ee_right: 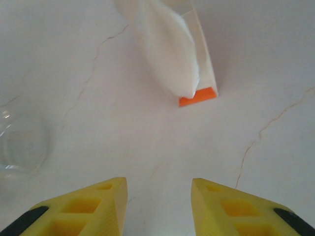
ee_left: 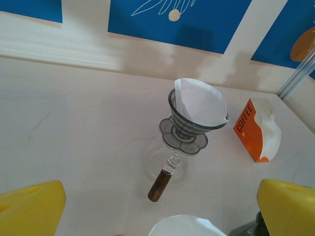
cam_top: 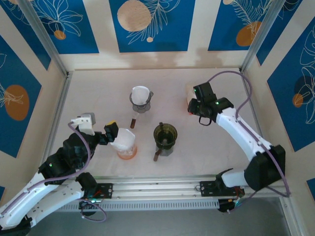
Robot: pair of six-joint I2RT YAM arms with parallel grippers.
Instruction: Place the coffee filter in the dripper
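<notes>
A grey dripper (cam_top: 141, 101) (ee_left: 189, 125) stands on a glass server with a brown handle (ee_left: 160, 185), and a white paper filter (ee_left: 201, 102) sits in its cone. An orange dripper (cam_top: 126, 146) near my left gripper (cam_top: 112, 132) (ee_left: 161, 196) also holds a white filter (ee_left: 183, 225). That gripper is open, with its yellow fingers (ee_left: 30, 208) wide apart high above the table. A dark green dripper (cam_top: 165, 134) stands in the middle without paper. My right gripper (cam_top: 193, 105) (ee_right: 158, 183) hangs open just short of the orange filter box (ee_right: 197, 95) (ee_left: 250, 129).
White filters (ee_right: 167, 46) spill from the box at the back right. A glass vessel's edge (ee_right: 19, 147) shows left of the right gripper. Walls with blue panels close the table on three sides. Bare tabletop (cam_top: 98, 93) lies at the back left.
</notes>
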